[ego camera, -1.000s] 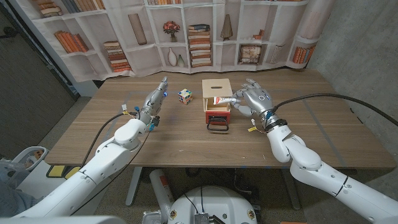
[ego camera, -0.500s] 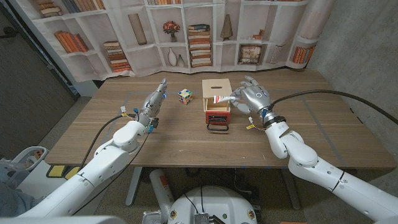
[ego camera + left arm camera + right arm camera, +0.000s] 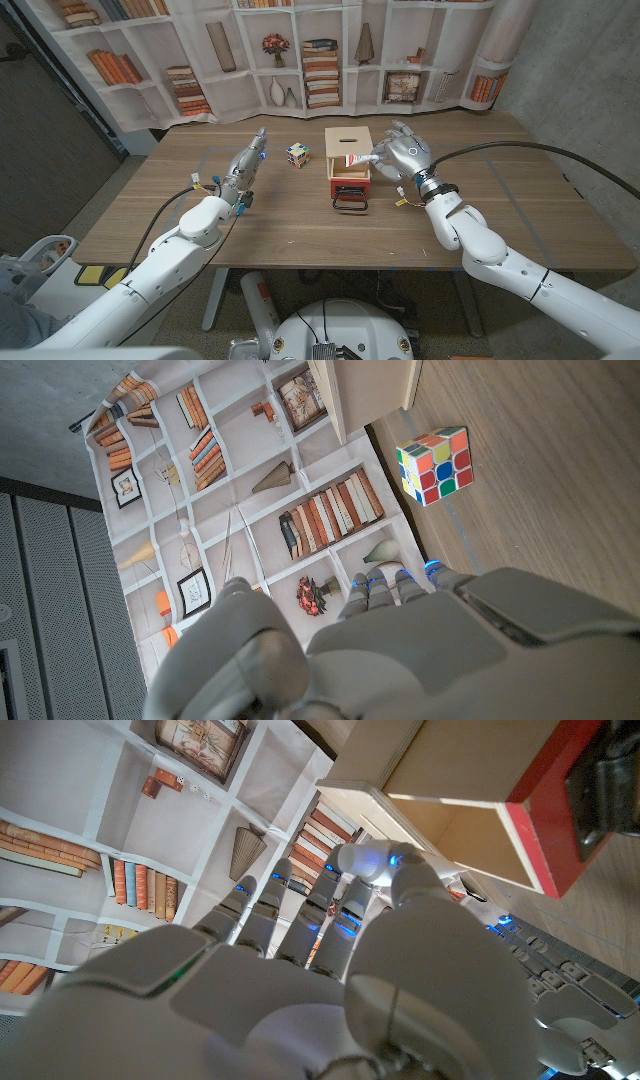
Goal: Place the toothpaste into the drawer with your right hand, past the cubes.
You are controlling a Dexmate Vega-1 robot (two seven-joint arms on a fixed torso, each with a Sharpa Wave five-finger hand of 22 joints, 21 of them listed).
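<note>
A small wooden box [image 3: 347, 138] stands mid-table with its red-fronted drawer [image 3: 350, 190] pulled out toward me. My right hand [image 3: 402, 155] is just right of the box and pinches a white and red toothpaste tube [image 3: 352, 159], which lies crosswise over the drawer's opening. The right wrist view shows the back of the right hand [image 3: 300, 970] and the drawer's red front [image 3: 545, 810]. A colourful cube [image 3: 298, 154] sits left of the box, also seen as the cube [image 3: 433, 465]. My left hand [image 3: 245, 165] is further left, fingers stretched out, holding nothing.
The drawer's black handle [image 3: 350, 208] sticks out toward me. A bookshelf-print backdrop [image 3: 300, 50] hangs behind the table's far edge. Bare wooden tabletop [image 3: 300, 230] lies in front of the box and to both sides.
My right hand has shifted slightly away from me with the toothpaste still over the drawer. The left hand and the cube have stayed put.
</note>
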